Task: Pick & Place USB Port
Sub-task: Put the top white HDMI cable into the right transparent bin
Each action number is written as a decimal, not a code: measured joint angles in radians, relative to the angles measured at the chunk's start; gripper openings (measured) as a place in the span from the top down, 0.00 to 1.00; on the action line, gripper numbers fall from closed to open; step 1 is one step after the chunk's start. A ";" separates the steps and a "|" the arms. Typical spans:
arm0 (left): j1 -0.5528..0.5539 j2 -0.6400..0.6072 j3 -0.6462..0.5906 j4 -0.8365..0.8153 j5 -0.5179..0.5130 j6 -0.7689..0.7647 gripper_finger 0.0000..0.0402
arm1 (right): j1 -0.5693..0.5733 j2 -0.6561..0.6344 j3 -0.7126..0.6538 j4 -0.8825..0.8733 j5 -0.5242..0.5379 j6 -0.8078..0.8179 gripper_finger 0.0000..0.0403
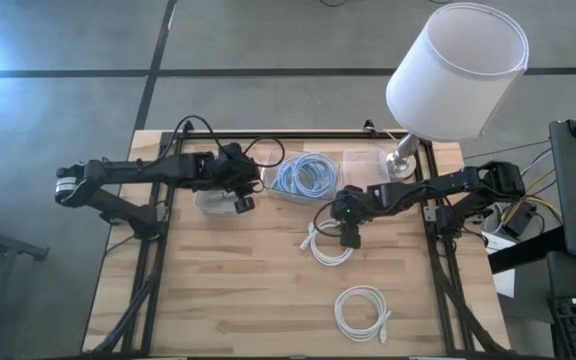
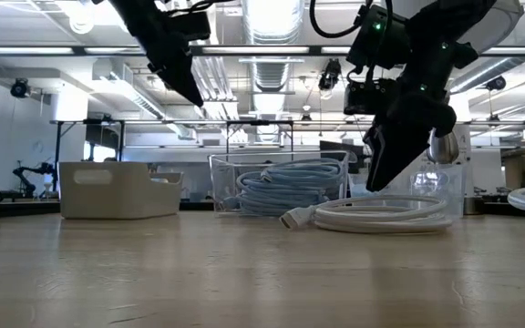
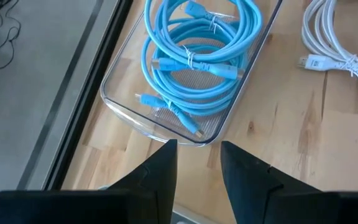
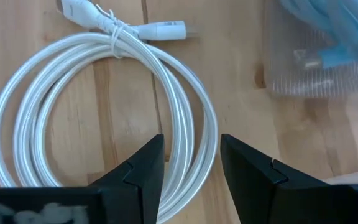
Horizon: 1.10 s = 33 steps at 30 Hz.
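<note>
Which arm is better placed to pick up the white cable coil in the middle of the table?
The right. Its pincer hangs open directly over the nearer white cable coil, the loop showing between its fingers. The left pincer is off by the clear bin of blue cables.

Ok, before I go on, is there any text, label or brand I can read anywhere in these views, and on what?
No readable text in any view.
White cable under the right claw: plug and tie carry no legible marking.
Blue cables in the clear bin ahead of the left claw: no labels.
Beige bin, lamp shade: plain.
Room signs in the low view: too blurred to read.
</note>
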 joint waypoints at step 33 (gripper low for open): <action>0.001 0.000 -0.001 0.049 0.000 0.018 0.69 | 0.049 0.002 -0.063 0.135 -0.015 0.003 0.67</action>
